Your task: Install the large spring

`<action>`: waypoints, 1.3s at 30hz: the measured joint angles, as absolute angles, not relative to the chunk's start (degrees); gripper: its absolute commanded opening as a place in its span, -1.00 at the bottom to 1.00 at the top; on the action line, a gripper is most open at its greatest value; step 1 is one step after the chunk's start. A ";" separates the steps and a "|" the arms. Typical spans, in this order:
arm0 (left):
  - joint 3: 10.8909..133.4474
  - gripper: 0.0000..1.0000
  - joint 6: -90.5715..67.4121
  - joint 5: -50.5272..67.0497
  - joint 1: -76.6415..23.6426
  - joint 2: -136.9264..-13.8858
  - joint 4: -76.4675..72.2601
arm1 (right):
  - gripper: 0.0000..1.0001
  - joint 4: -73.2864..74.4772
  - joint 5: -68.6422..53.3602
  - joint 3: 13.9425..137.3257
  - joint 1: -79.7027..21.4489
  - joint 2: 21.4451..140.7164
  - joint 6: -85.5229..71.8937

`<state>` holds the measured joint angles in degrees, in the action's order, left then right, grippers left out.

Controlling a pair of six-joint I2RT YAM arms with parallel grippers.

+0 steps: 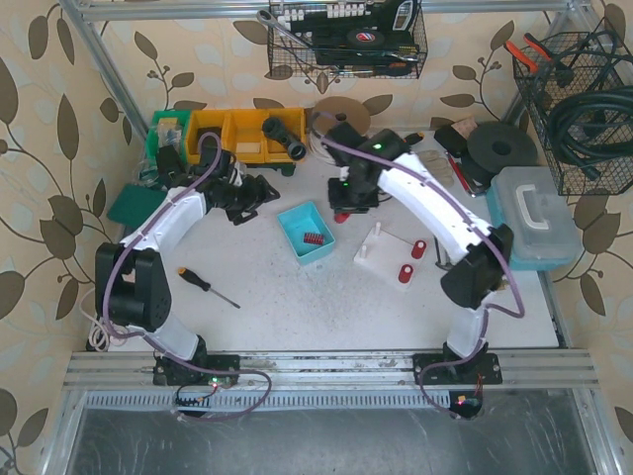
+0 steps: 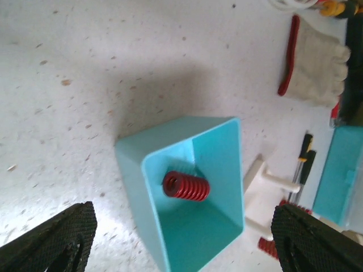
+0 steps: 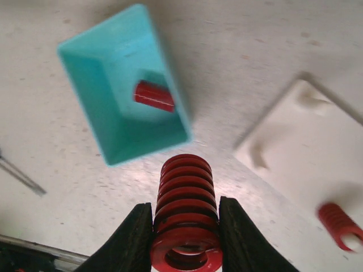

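My right gripper (image 3: 185,226) is shut on a large red spring (image 3: 185,192) and holds it above the table between the teal bin (image 3: 91,90) and the white base plate (image 3: 309,141). Another red spring (image 3: 154,95) lies in the bin. In the top view the right gripper (image 1: 342,211) is just right of the bin (image 1: 293,220). The base plate (image 1: 384,253) carries two red springs (image 1: 413,260) and two bare pegs (image 1: 376,230). My left gripper (image 1: 259,194) is open and empty, left of the bin. Its wrist view looks down on the bin (image 2: 218,164) and its spring (image 2: 186,186).
A screwdriver (image 1: 208,285) lies front left. Yellow and green bins (image 1: 247,134) stand at the back left. A grey-lidded teal toolbox (image 1: 534,218) is on the right. A black tape roll (image 1: 499,148) is at the back right, with wire baskets on the wall. A glove (image 2: 317,65) lies at the back.
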<state>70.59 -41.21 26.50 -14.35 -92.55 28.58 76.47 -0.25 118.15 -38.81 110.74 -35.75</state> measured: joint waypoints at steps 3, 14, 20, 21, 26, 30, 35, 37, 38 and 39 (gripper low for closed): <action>70.65 0.74 -38.79 24.47 -14.35 -91.11 32.32 | -0.90 77.47 0.45 112.31 -34.76 105.21 -35.22; 67.90 0.73 -35.27 24.05 -14.35 -88.49 36.03 | -0.92 75.33 1.93 103.22 -24.80 105.43 -31.62; 67.90 0.73 -34.59 24.05 -14.35 -88.49 36.34 | -0.92 72.99 1.96 103.28 -23.83 110.00 -30.59; 67.90 0.73 -34.54 24.05 -14.35 -88.49 36.36 | -0.93 72.62 1.96 103.28 -23.77 110.41 -30.57; 67.90 0.73 -34.48 24.05 -14.35 -88.49 36.40 | -0.92 71.13 1.98 103.28 -23.57 110.91 -30.52; 67.90 0.73 -34.35 24.05 -14.35 -88.49 36.53 | -0.93 70.41 2.20 102.76 -23.44 111.15 -30.55; 67.90 0.73 -34.26 24.03 -14.35 -88.49 37.17 | -0.93 70.46 2.66 102.10 -23.44 111.37 -30.59; 67.90 0.73 -34.28 24.05 -14.35 -88.49 37.21 | -0.93 70.43 2.85 101.73 -23.35 111.37 -30.57; 67.90 0.73 -34.26 24.05 -14.35 -88.49 37.23 | -0.93 70.41 2.87 101.45 -23.33 111.37 -30.57; 67.90 0.73 -34.26 24.05 -14.35 -88.49 37.23 | -0.93 70.28 2.90 101.10 -23.31 111.37 -30.57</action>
<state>67.90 -34.26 24.05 -14.35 -88.49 37.23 70.28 2.90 101.10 -23.31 111.37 -30.57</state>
